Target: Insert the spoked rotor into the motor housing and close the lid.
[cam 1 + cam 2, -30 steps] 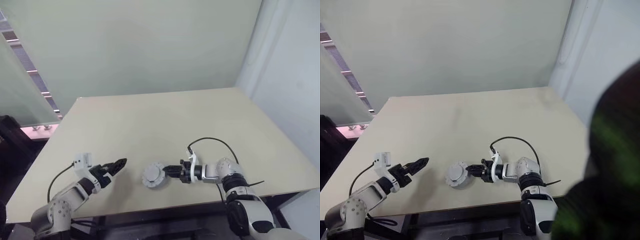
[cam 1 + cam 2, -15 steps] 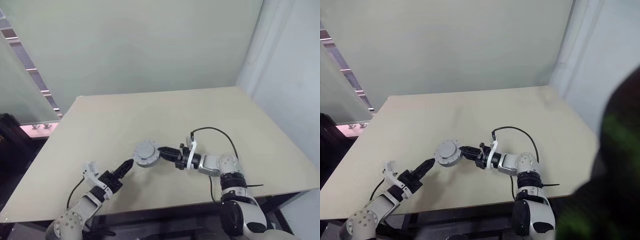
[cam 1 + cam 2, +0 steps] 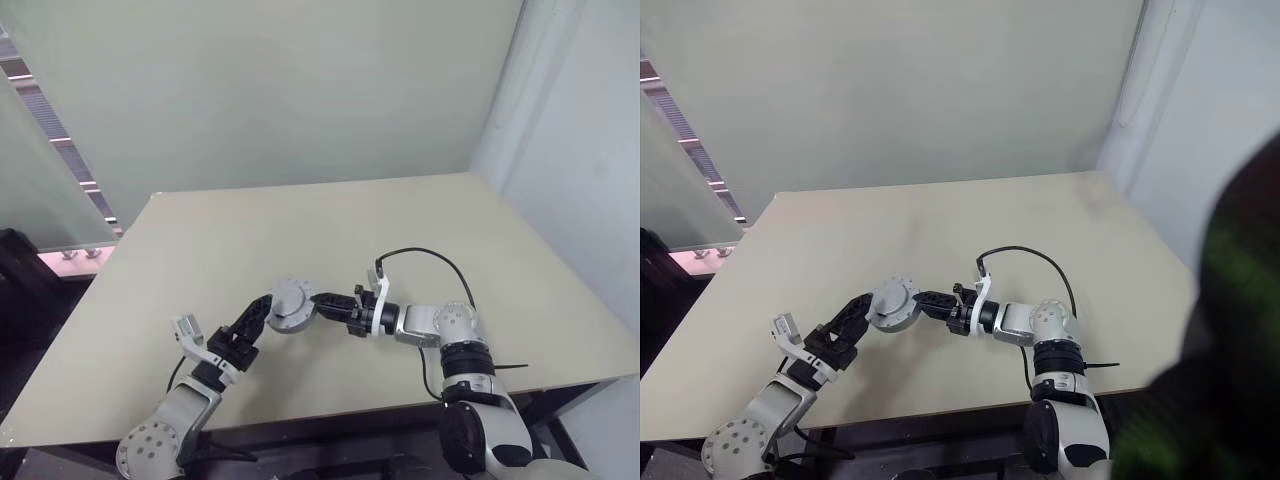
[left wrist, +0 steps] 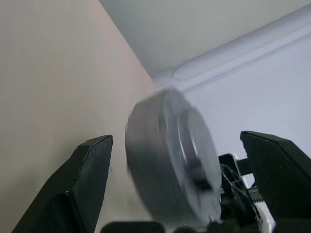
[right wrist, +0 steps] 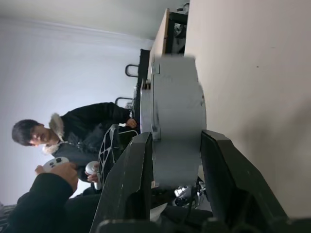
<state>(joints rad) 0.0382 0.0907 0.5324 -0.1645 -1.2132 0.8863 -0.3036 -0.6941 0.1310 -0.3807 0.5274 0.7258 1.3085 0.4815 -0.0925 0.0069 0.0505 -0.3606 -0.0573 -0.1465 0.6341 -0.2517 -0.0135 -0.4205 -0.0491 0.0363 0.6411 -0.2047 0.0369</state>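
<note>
Grey round part, the closed motor housing as far as I can tell, is up in the air over the near middle of the tan table. It looks like a thick disc with small bumps around its edge. Its flat face is turned toward the camera on the head. The right gripper reaches in from the right and pinches the disc by its edge. In the right wrist view the two black fingers press on both flat sides of the disc, so it is grasped tight. The left gripper comes in from the near left, and its tips are just beside the left side of the disc. Its fingers are spread wide, one on each side of the disc, and they do not touch it. Whether the inside holds copper wire or a rotor cannot be told. A person in a dark jacket sits beyond the table in the right wrist view, holding controllers.
</note>
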